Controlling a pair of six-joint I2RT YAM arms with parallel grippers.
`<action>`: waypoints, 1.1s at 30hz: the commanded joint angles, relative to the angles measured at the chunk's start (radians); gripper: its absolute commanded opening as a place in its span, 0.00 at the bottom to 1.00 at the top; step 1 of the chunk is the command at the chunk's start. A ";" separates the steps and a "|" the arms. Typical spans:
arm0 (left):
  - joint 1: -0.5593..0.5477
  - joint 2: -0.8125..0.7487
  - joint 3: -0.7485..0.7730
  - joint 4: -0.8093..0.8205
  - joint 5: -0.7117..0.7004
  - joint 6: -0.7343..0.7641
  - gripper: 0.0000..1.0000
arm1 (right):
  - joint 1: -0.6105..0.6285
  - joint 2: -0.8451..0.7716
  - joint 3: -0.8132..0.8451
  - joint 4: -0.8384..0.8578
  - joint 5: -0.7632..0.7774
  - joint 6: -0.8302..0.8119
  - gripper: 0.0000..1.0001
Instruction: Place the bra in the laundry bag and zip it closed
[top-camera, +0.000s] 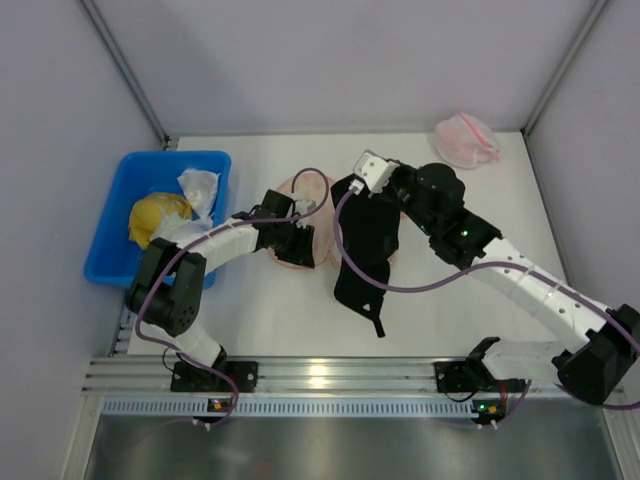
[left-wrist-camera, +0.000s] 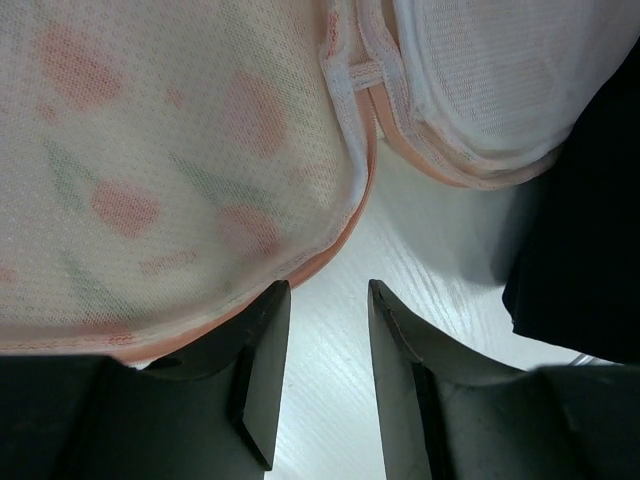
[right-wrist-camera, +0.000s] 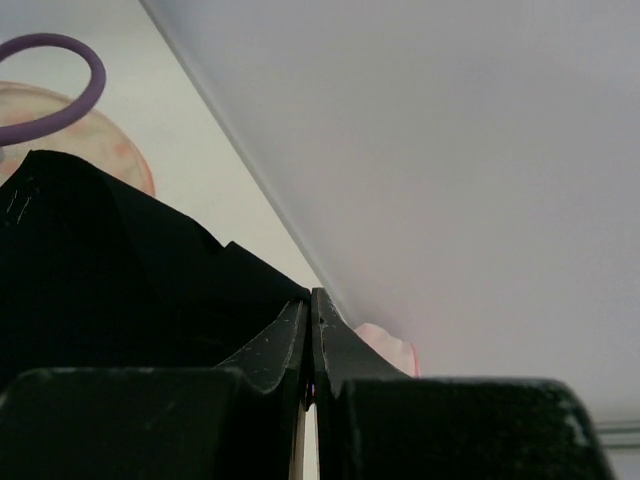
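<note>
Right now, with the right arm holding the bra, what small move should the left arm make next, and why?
Probably ease the left gripper forward and close it on the laundry bag at its pink rim. Its jaws stand open just short of that rim, holding nothing, while the right gripper is shut on the bra next to the bag. The opening likely needs lifting first.

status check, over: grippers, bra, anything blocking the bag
Left gripper open, tips at edge of the peach-beige mesh laundry bag. Right gripper shut on the black fabric bra, not yet bagged. Purple cable loops over the bag.
</note>
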 joint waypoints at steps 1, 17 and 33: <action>0.001 -0.047 0.019 -0.014 -0.010 -0.012 0.43 | -0.062 0.044 0.060 0.122 -0.079 0.020 0.00; 0.007 -0.039 0.065 -0.051 -0.072 -0.008 0.47 | -0.231 0.448 0.216 0.146 -0.274 0.096 0.00; 0.018 -0.007 0.225 -0.054 -0.280 0.065 0.59 | -0.335 0.778 0.534 -0.342 -0.392 0.267 0.29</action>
